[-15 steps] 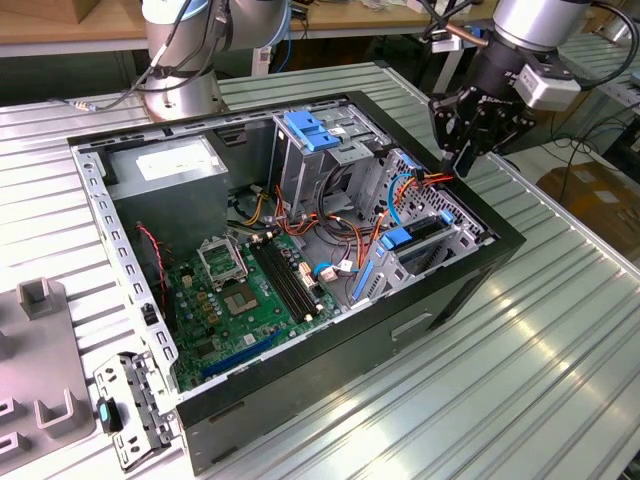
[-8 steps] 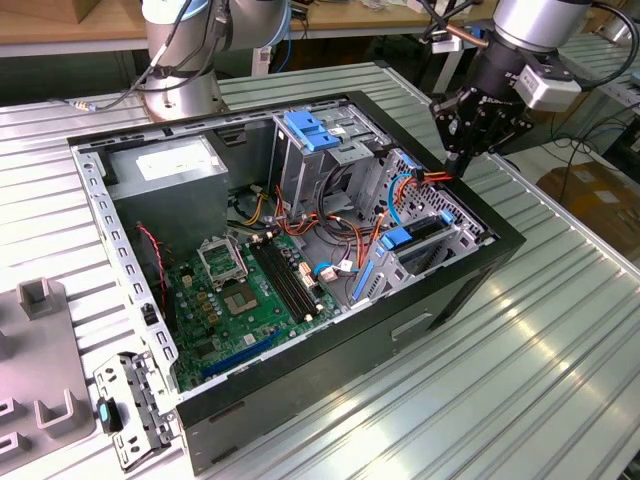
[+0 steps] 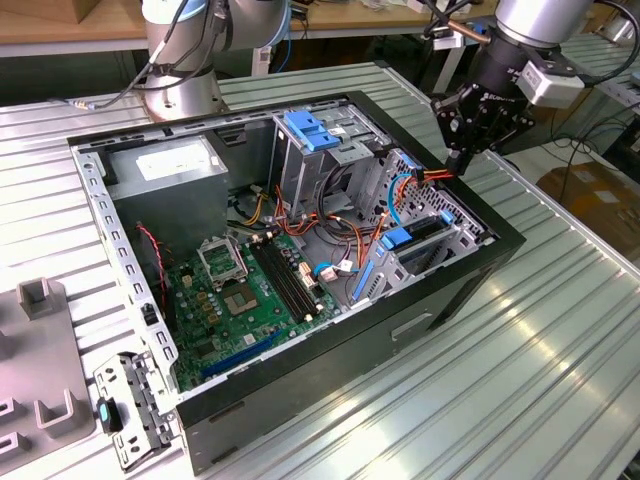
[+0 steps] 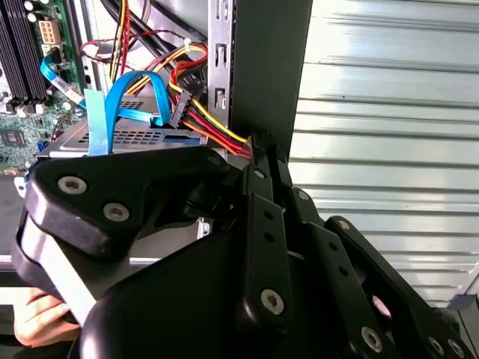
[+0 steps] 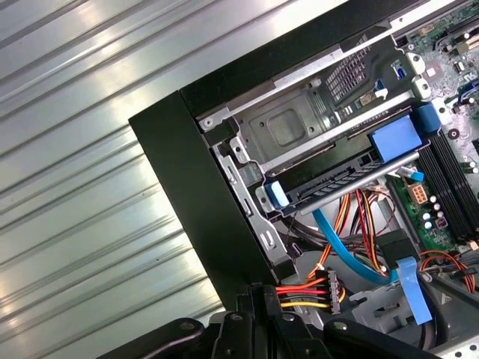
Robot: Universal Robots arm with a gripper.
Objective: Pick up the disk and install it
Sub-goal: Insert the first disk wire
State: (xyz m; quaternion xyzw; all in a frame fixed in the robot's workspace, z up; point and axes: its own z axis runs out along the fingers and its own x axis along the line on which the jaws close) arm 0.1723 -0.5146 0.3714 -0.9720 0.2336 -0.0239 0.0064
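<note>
The disk (image 5: 337, 182) lies flat in a metal bay at the corner of the open computer case (image 3: 500, 238), with blue rails at both its ends. In the exterior view the disk (image 3: 425, 231) sits low in that bay, blue rail toward the motherboard. My gripper (image 3: 457, 165) hangs above the case's rim on the exterior view's right, fingers nearly shut. Its tip (image 4: 258, 146) touches a bundle of red, yellow and orange wires (image 4: 217, 127) that ends in a black plug. The gripper (image 5: 258, 295) pinches the wires (image 5: 303, 293).
A tall metal cage with a blue top (image 3: 315, 130) stands mid-case, a grey box (image 3: 165, 175) to the left of it, and the green motherboard (image 3: 250, 290) on the floor. A blue flat cable (image 4: 123, 97) loops over the bay. A second arm's base (image 3: 180, 90) stands behind the case; a grey fixture (image 3: 40, 350) is at left.
</note>
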